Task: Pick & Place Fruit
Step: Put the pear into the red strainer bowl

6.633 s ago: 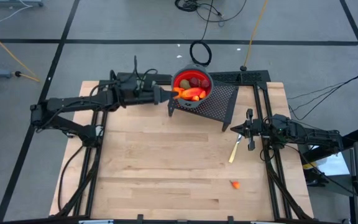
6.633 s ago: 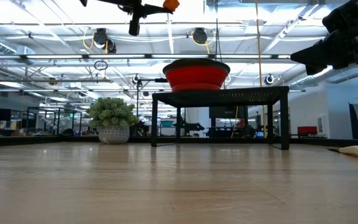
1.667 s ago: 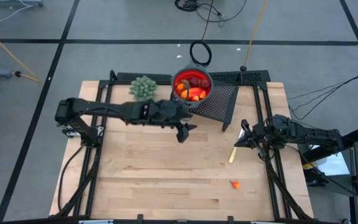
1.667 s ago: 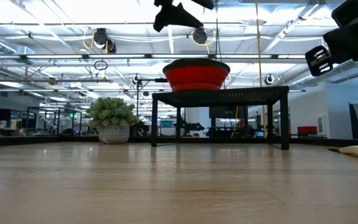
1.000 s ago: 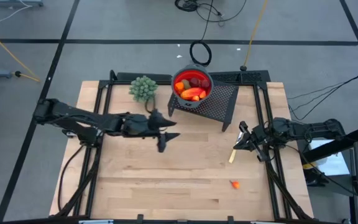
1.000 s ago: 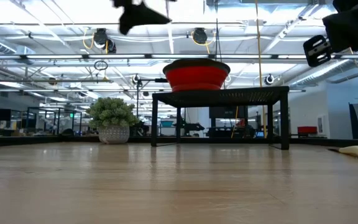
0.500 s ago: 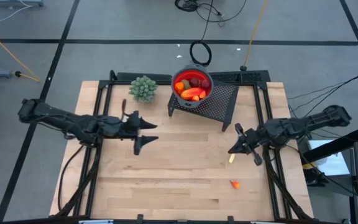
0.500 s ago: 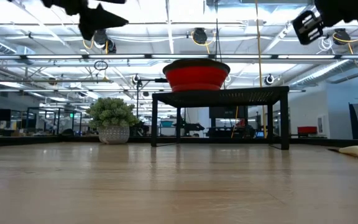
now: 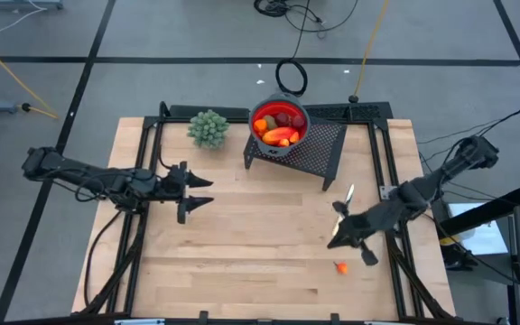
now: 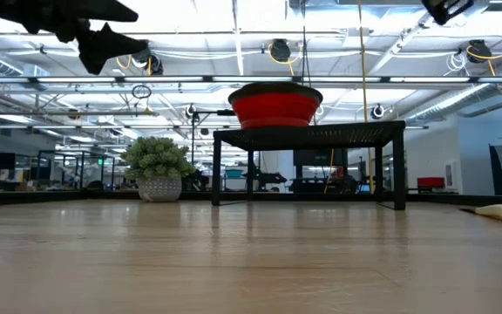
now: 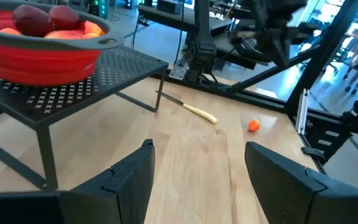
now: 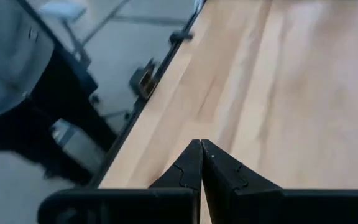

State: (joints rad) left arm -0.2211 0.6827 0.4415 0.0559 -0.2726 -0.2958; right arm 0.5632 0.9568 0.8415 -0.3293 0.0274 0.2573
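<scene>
The red bowl [image 9: 279,122] stands on a black mesh stand [image 9: 314,152] at the far side and holds orange, olive and dark-red fruit pieces [image 11: 37,18]. One tiny orange bit [image 9: 340,267] lies on the table near the near right; it also shows in the left wrist view [image 11: 253,126]. A pale yellow piece [image 9: 345,200] lies beside the right gripper. My left gripper [image 9: 201,192] hovers open over the table's left half, its fingers pointing across the table toward the right arm. My right gripper [image 9: 337,242] is shut, hovering just far of the orange bit.
A green bushy plant ball [image 9: 208,127] sits in a pot at the far edge, left of the stand. Black frame rails run along both table sides [image 9: 395,262]. Bare wood lies between the two grippers [image 9: 260,226].
My left gripper has drawn back from near the stand toward the table's left edge, opening and coming lower. My right gripper has swung from the right edge toward the near edge and inward, turning, and now hangs close to the orange bit.
</scene>
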